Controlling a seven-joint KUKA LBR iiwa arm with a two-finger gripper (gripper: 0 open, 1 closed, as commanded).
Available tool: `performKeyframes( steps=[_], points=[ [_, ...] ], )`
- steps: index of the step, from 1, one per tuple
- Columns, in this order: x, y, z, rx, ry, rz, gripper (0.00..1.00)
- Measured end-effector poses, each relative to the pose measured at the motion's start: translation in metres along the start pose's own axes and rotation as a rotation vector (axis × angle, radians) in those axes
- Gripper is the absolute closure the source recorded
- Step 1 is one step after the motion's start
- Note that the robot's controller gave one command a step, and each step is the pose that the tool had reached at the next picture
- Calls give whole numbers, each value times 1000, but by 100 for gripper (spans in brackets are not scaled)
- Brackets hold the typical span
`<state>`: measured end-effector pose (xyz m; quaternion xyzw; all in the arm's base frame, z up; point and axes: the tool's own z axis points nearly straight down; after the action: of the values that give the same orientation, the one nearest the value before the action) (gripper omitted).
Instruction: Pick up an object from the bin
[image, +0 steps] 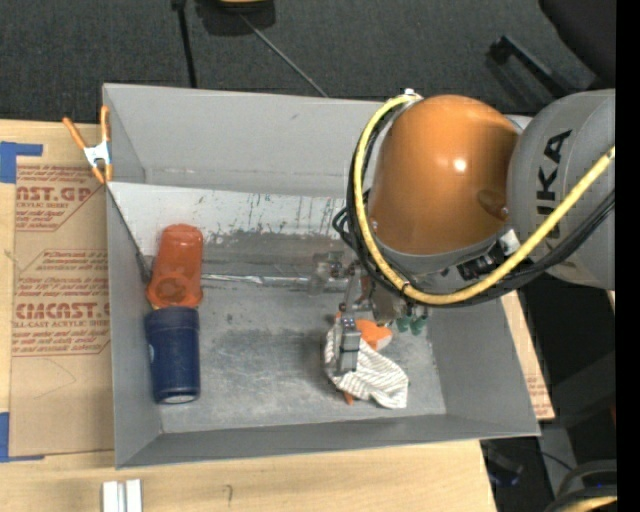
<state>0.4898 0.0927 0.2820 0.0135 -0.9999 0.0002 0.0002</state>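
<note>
My gripper (349, 350) reaches down into the right half of the bin, under the arm's orange dome. Its tip sits on a crumpled white cloth with grey stripes (378, 378) near the bin's front wall. A small orange thing (375, 333) shows just behind the cloth, right beside the gripper. The fingers seem to press into the cloth's left edge; the dome hides most of the gripper's body.
An orange cup (177, 265) lies on its side along the bin's left wall. A dark blue cup (174, 353) lies just in front of it, mouth toward the back. The arm and its dome cover the bin's right rear part.
</note>
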Motion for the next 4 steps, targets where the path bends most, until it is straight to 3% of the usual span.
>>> performKeyframes(
  steps=[1,2,3,4],
  points=[
    [0,-19,16,-2,-7,-14,0],
    [-13,-59,73,-2,-8,21,0],
    [-4,-78,108,1,4,74,0],
    [-2,-97,138,-2,-6,130,0]
  ],
)
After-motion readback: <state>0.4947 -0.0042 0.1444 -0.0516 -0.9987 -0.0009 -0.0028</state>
